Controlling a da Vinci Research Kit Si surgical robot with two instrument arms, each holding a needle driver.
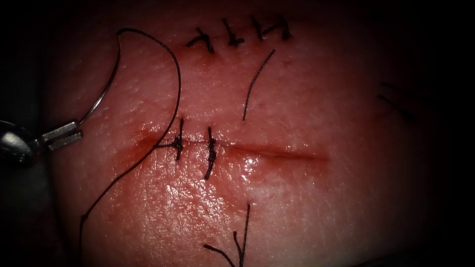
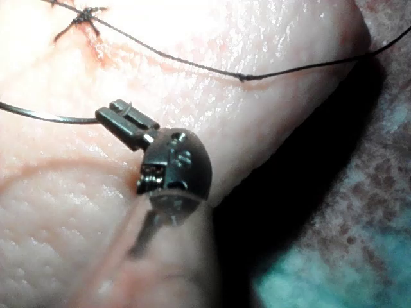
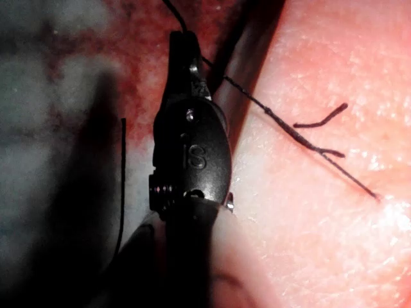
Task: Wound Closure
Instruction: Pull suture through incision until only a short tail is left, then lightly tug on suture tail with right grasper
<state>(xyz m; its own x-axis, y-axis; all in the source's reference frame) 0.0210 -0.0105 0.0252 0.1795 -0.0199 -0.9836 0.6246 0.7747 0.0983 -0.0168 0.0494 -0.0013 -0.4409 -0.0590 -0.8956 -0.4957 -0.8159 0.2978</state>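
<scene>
The left tool (image 1: 63, 136) reaches in low from the left of the cut (image 1: 257, 150), its fingers (image 1: 60, 131) clamped on the needle (image 1: 106, 84) at one end of its curve. From the fingers the needle arcs up and away, clear above the tissue (image 1: 297, 198), thread (image 1: 170, 89) trailing from its far end down to the stitches (image 1: 179, 141). The right tool (image 3: 189, 147) hangs off the tissue's edge, thread running at its fingers; their grip I cannot tell.

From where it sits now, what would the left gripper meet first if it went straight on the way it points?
The left gripper, shut on the needle near one end, points right and slightly up across the tissue. The thread looks first in line, though depth is unclear.
</scene>
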